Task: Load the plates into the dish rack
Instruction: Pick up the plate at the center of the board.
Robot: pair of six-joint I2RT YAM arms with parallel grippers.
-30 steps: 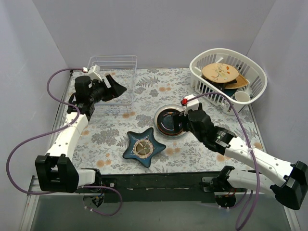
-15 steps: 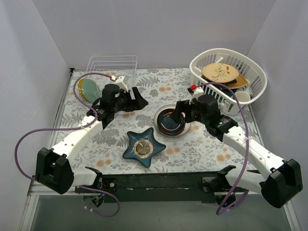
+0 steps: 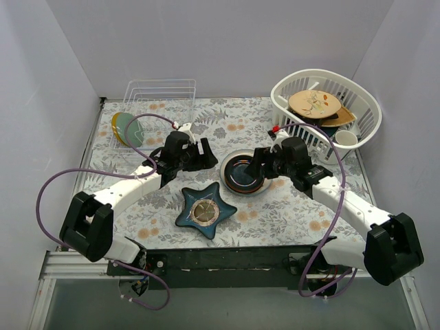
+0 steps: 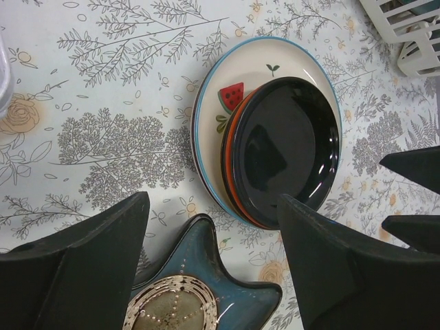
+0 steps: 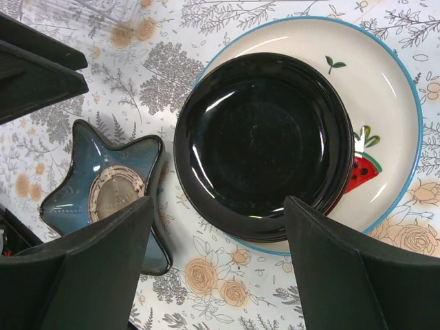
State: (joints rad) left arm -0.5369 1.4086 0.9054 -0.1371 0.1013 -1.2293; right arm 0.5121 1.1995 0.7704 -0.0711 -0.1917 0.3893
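Top external view: a stack of plates [image 3: 244, 172] lies flat near the middle of the table [image 3: 295, 213]. A black plate [image 4: 289, 148] is on top, an orange-red plate [image 4: 227, 158] sits under it, and a cream watermelon plate [image 4: 275, 58] is at the bottom. Being round, they have no long axis. The left end effector [image 3: 204, 155] and right end effector [image 3: 258, 163] flank the stack, both spread and holding nothing. A star-shaped dish [image 3: 205, 210] lies just beside the stack's near-left edge. A yellow plate [image 3: 115, 124] and teal plate [image 3: 128, 129] stand on edge, seemingly in the dish rack [image 3: 161, 93] at its near-left corner, with bare table between rack and stack. The white basket [image 3: 364, 110] holds a tan plate [image 3: 314, 103] among other dishes.
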